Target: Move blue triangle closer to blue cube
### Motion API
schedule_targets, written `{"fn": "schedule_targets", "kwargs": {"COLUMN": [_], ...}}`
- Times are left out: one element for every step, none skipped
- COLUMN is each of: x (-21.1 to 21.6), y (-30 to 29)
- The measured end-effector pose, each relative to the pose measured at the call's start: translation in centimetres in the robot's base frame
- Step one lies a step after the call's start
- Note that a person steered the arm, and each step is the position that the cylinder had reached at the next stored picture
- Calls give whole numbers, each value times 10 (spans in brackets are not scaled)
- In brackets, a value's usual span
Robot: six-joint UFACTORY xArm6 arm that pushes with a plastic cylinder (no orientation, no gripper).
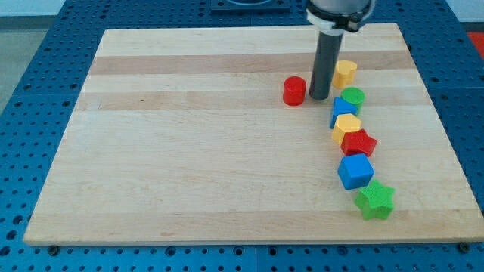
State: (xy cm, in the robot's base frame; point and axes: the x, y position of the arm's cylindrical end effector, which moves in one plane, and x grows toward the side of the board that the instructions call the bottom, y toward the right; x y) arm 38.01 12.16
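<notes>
My tip (319, 98) sits on the table (189, 151) just right of the red cylinder (294, 91); no claw fitted, plain rod. Blue triangle (342, 110) lies lower right of tip, under green cylinder (352, 97). Blue cube (355, 171) sits further down, apart.

On the counter (189, 151), every block sits in the right half of the frame. My tip (319, 98) stands at upper centre-right, between the red cylinder (294, 91) just to its left and the green cylinder (352, 97) to its right. A yellow block (345, 72) lies above the green cylinder. Below it a touching chain runs down: blue triangle (340, 110), second yellow block (347, 127), red star (358, 143), blue cube (355, 171), green star (376, 200).
</notes>
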Motion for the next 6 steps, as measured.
{"fn": "schedule_targets", "kwargs": {"x": [0,0,0,2,15,28], "y": [34,38,38,38,35,30]}}
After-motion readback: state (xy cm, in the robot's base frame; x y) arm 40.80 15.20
